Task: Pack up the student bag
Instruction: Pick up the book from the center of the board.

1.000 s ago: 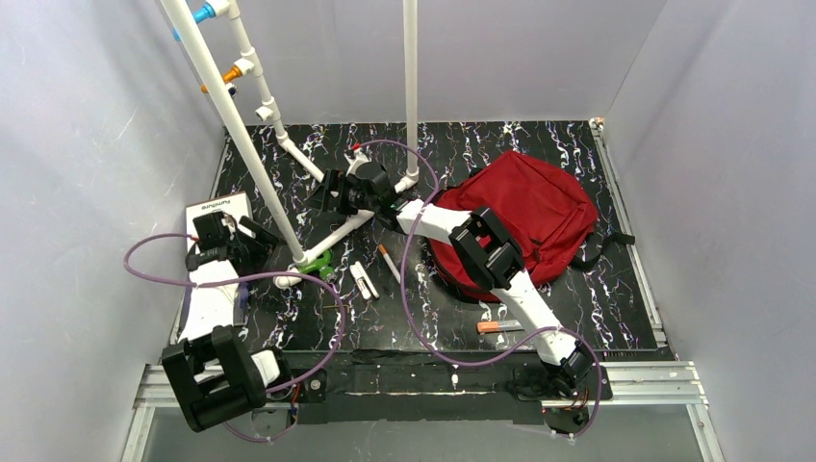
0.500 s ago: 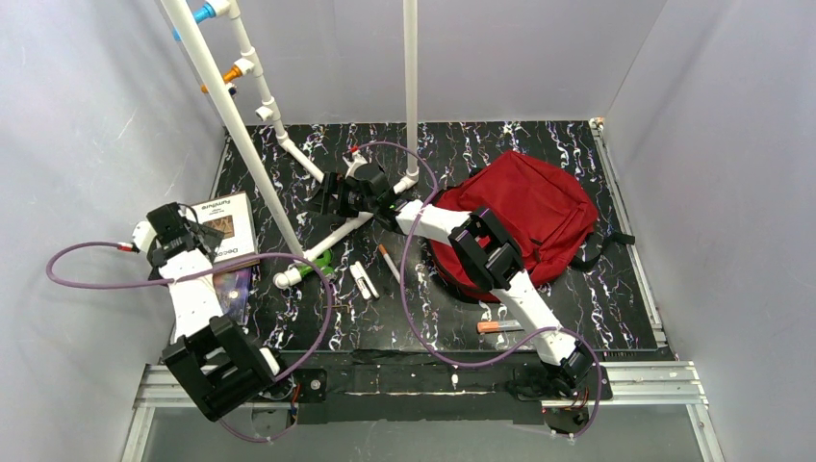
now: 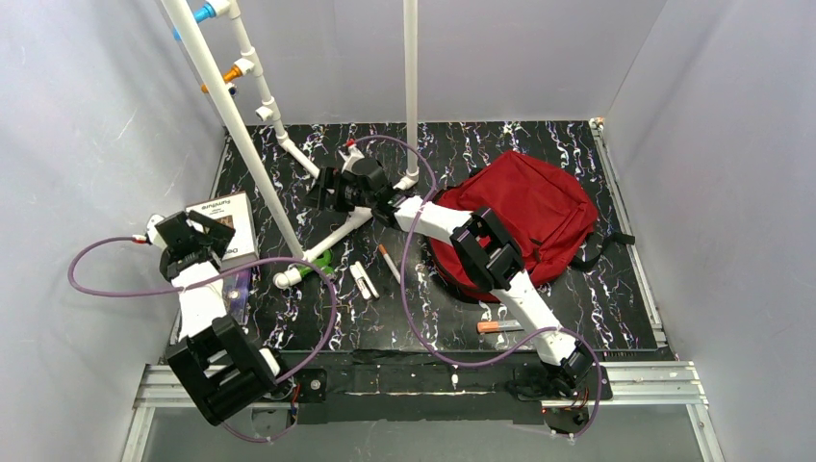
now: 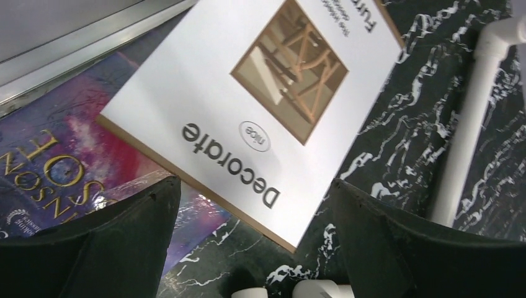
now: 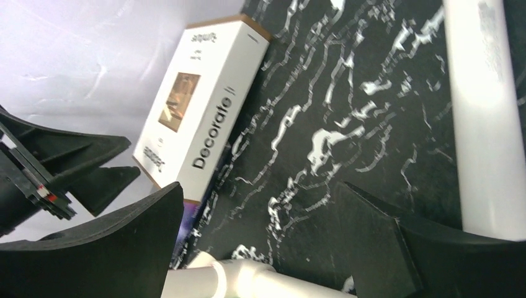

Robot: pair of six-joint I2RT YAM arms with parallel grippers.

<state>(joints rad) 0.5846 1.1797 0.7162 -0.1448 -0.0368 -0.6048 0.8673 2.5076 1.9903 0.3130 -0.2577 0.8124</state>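
On black marbled table [image 3: 616,279], right side: dark-red soft fabric backpack [image 3: 524,207], lying flat.
Left jaws: open, over white "Decorate" book [image 4: 260,105].
Right jaws: open, empty.
Advice: grip book's free edge squarely before lifting.

Dark-red student bag [image 3: 524,207], white book [image 4: 260,105], black-marbled table [image 3: 616,289].

White card-covered "Decorate" book [image 4: 267,93] overlapping 1 purple book [image 4: 49,161]; white plastic pipe frame [image 3: 241,125] beside them; black marbled tabletop [image 3: 616,279] beneath.
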